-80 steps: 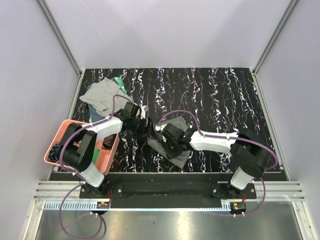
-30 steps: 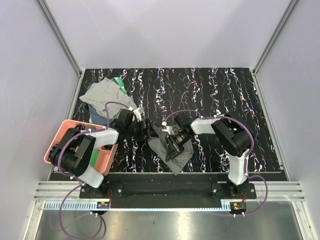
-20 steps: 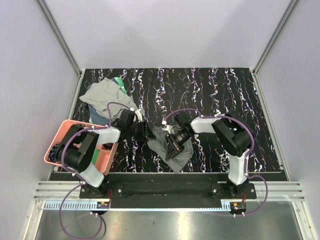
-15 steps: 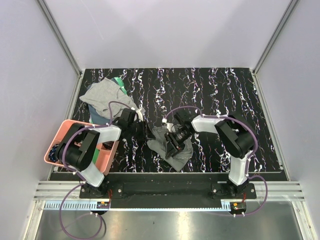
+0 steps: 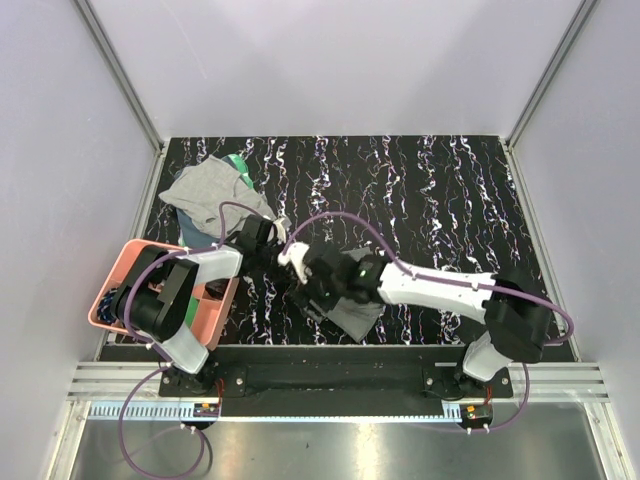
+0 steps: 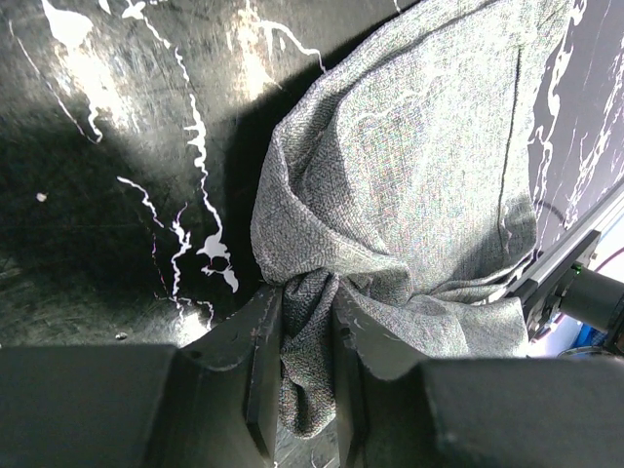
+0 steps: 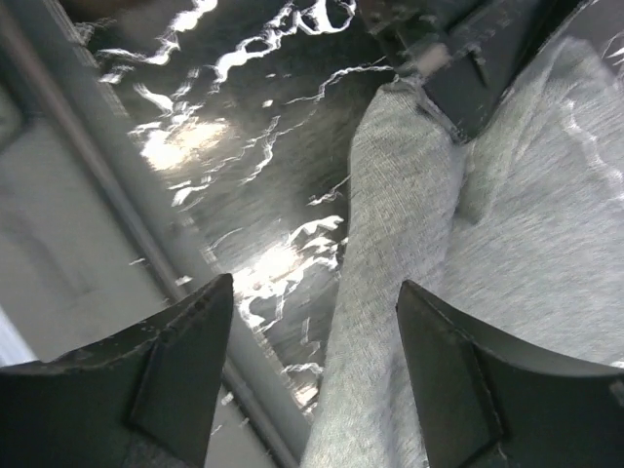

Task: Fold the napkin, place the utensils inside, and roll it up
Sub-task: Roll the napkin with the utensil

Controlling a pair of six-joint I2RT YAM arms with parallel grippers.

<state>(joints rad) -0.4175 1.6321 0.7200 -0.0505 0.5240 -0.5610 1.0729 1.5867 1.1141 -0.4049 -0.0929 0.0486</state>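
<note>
Black, white-veined surface, walled on three sides.

Item one: napkin. It lies at 6 o'clock on the surface, near the front edge and just left of centre. Charcoal weave, bunched in soft rolls rather than spread flat. One stitched hem line shows in the left wrist view, but we read no clean fold edge.

Change noted: within the last second the left tool has pressed together on a gathered tuck at the napkin's 10 o'clock edge. Cloth now sits pinched between its fingers. The right tool has let go and stands spread above the cloth, its arm swung across from 3 o'clock.

We judge this a handover of the grip, so the left side can anchor while the right re-takes another edge. The fold looks unfinished.

Utensils: not seen in any view.

Outward: pink tray at 8 o'clock. Lighter grey cloth over a green item at 10 o'clock, apart from the napkin.
</note>
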